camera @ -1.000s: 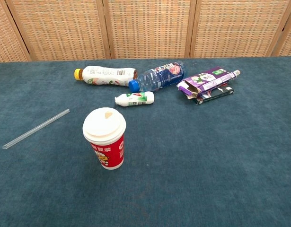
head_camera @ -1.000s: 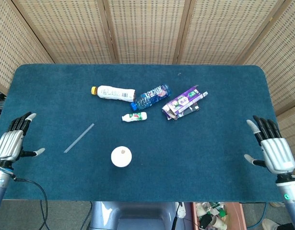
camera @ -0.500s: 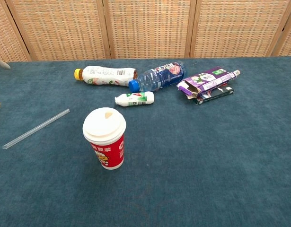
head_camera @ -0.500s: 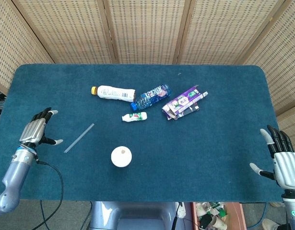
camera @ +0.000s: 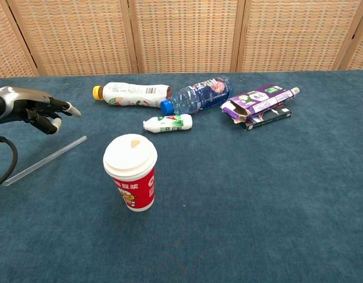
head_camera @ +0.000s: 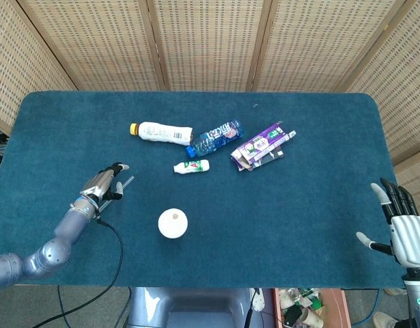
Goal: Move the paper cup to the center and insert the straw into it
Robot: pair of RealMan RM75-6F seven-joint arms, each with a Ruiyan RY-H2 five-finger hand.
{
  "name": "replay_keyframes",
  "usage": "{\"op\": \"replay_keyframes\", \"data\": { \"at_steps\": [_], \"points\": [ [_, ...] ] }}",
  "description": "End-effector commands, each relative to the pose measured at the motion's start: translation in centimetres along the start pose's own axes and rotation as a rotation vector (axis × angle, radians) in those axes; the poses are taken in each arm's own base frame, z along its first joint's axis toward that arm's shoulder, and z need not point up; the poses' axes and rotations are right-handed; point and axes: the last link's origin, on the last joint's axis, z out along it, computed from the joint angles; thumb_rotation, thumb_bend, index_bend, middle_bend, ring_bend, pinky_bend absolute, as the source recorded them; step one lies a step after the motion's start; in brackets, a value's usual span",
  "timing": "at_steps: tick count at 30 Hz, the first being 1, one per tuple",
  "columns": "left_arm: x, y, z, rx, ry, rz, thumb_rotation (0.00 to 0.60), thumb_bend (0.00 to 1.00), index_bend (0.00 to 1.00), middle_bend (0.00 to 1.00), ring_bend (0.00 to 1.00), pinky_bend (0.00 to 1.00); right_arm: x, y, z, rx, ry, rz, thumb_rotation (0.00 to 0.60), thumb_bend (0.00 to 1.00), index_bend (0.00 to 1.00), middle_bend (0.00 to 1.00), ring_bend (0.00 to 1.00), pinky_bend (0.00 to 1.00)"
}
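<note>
Since the earlier frame the left hand (head_camera: 103,184) has travelled inward over the table (head_camera: 319,205) and now hovers above the straw (camera: 44,160), fingers loosely apart, holding nothing. The right hand (head_camera: 404,229) stays at the table's near right edge, fingers spread and empty. The paper cup (camera: 131,172) stands upright, lidded, just right of the straw.

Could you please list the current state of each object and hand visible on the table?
paper cup: upright, lidded, no straw in it.
straw: lying flat, not held.
left hand: above the straw, fingers apart, holding nothing.
right hand: off the table's right edge, fingers spread, empty.
yellow-capped bottle: on its side.
blue-capped bottle: on its side.
small white bottle: on its side.
purple carton: flattened, torn open.
</note>
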Motion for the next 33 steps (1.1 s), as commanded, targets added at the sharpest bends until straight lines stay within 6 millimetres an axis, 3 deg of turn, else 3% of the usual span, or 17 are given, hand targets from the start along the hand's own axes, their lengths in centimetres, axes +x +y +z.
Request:
{"op": "replay_keyframes", "data": {
  "at_steps": [1,19,33],
  "points": [
    [-0.6,0.4,0.6,-0.006,-0.029,-0.052,0.6,0.78,0.11,0.0,0.0,0.0,0.0,0.1,0.0,-0.002,-0.002,0.002,0.6,0.0,0.02,0.0,0.0,0.0],
    [-3.0,1.4,2.5,-0.08,-0.114,-0.23,0.6,0.78,0.11,0.0,0.0,0.0,0.0,-0.1,0.0,0.006,-0.007,0.007,0.6,0.0,0.02,0.0,0.0,0.0],
    [-4.5,2.0,0.3,-0.18,-0.233,-0.266,0.6,0.78,0.11,0.0,0.0,0.0,0.0,-0.2,-0.1,0.007,-0.012,0.011,0.6,0.0,0.02,0.0,0.0,0.0]
  ]
}}
